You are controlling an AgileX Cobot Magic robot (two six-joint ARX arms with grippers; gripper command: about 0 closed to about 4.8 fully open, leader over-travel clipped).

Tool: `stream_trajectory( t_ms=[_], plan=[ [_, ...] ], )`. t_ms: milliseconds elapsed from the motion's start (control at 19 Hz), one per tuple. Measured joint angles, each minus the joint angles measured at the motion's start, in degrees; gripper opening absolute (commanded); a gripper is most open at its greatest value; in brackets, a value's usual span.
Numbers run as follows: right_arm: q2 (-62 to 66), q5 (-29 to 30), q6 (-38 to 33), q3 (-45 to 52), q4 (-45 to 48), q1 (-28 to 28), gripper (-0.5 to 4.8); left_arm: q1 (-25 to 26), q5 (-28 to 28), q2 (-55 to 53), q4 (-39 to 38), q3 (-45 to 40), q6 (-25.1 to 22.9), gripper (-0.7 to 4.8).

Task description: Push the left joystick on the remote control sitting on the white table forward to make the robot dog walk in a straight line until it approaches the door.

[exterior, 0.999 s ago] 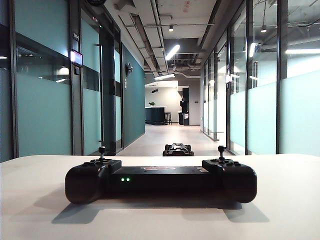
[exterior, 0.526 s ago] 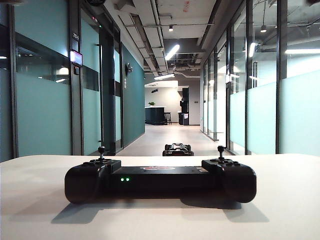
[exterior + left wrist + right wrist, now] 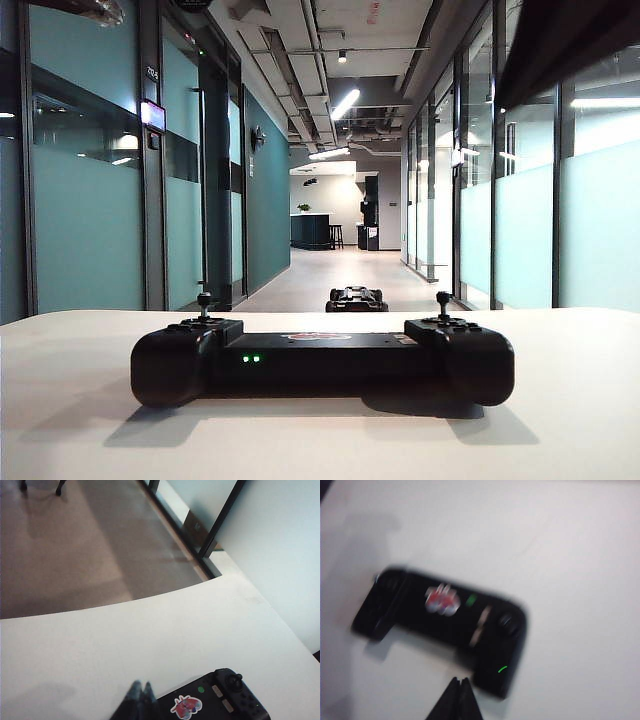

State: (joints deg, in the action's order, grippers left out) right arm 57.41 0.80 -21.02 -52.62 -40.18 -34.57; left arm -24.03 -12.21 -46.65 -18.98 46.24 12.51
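Note:
The black remote control [image 3: 322, 360] lies flat on the white table [image 3: 80, 400], two green lights lit on its near face. Its left joystick [image 3: 204, 298] stands upright and untouched. Beyond the table's far edge the robot dog [image 3: 356, 298] sits low on the corridor floor. My left gripper [image 3: 141, 686] is shut and empty, hovering above the table beside the remote control [image 3: 215, 705] by its reddish logo. My right gripper [image 3: 459, 681] is shut and empty too, above the table just short of the blurred remote control [image 3: 445, 615]. Neither gripper touches it.
A long corridor runs ahead between a teal glass wall with dark door frames [image 3: 215, 170] on the left and frosted glass [image 3: 600, 230] on the right. Blurred arm parts cross the top left [image 3: 90, 10] and top right [image 3: 570, 40] corners.
Both arms have swung in: blurred parts now fill the exterior view's top corners, empty a second ago. The remote control, its joysticks and the robot dog have not moved.

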Motion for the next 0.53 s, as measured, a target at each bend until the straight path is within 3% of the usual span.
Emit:
stream_trajectory(
  t_ms=[53, 105, 158, 263, 316, 421, 526],
  plan=[
    [2.10, 2.47, -1.49, -0.07, -0.07, 0.02, 1.71, -0.04, -0.04, -0.13, -0.02, 0.09, 0.00, -0.06],
    [3.04, 3.15, -2.03, -0.04, -0.52, 0.04, 2.94, -0.13, -0.04, -0.13, -0.13, 0.09, 0.00, -0.05],
    [4.26, 4.09, -2.49, -0.07, -1.31, 0.17, 3.34, -0.13, -0.07, -0.11, -0.15, 0.09, 0.00, -0.06],
    [6.43, 5.20, -2.84, -0.07, -2.25, 0.15, 3.38, -0.07, -0.04, -0.11, -0.13, 0.09, 0.00, -0.05],
    [7.15, 5.38, -3.02, -0.07, -2.62, 0.15, 3.66, -0.09, -0.07, -0.11, -0.13, 0.09, 0.00, -0.06],
    [8.85, 5.42, -2.95, -0.07, -3.37, 0.15, 4.79, -0.11, -0.28, -0.11, -0.11, 0.09, 0.00, -0.06],
    [10.71, 5.51, -3.10, -0.11, -3.69, 0.17, 4.79, -0.09, -0.28, -0.11, -0.11, 0.09, 0.00, -0.06]
  ],
)
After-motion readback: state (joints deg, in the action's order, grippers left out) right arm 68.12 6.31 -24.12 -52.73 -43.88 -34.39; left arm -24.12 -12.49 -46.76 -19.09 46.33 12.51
